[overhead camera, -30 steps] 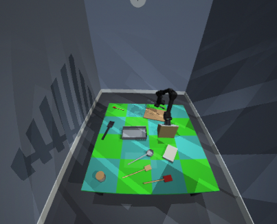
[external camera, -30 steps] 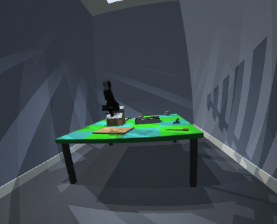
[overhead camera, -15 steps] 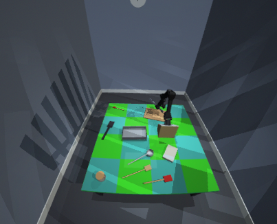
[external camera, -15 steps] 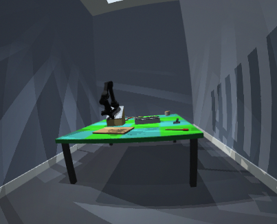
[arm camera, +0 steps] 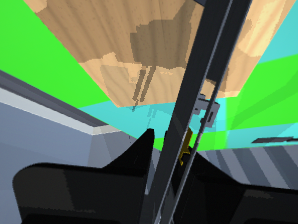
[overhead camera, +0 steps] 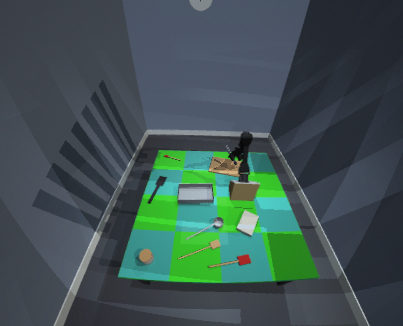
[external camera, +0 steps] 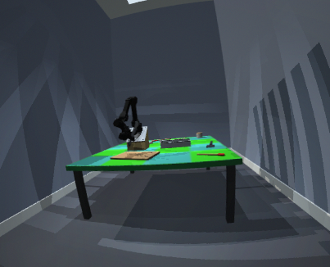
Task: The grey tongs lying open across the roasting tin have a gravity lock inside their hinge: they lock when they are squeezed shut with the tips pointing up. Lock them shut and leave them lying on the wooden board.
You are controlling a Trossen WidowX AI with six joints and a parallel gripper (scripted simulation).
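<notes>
My gripper [arm camera: 158, 135] [overhead camera: 234, 159] is shut on the grey tongs [arm camera: 192, 75], in the air above the wooden board [arm camera: 75, 30] [overhead camera: 216, 169] [external camera: 128, 156]. In the wrist view the tongs run as two long, nearly parallel arms from between the fingers to the top right, with a narrow gap between them. A yellow part shows beside the fingertips. Both ends of the tongs are out of that view, and I cannot tell whether they are locked. The shadow of the gripper and tongs falls on the board. The roasting tin [overhead camera: 196, 202] [external camera: 175, 144] has no tongs across it.
The arm's base stands on a brown block [overhead camera: 244, 191] in front of the board. A black spatula [overhead camera: 161, 181] lies left of the tin. A ladle [overhead camera: 218, 223], a pale block [overhead camera: 247, 223], a red-headed spatula [overhead camera: 244, 260] and a round tan object [overhead camera: 145, 256] are nearer the top camera.
</notes>
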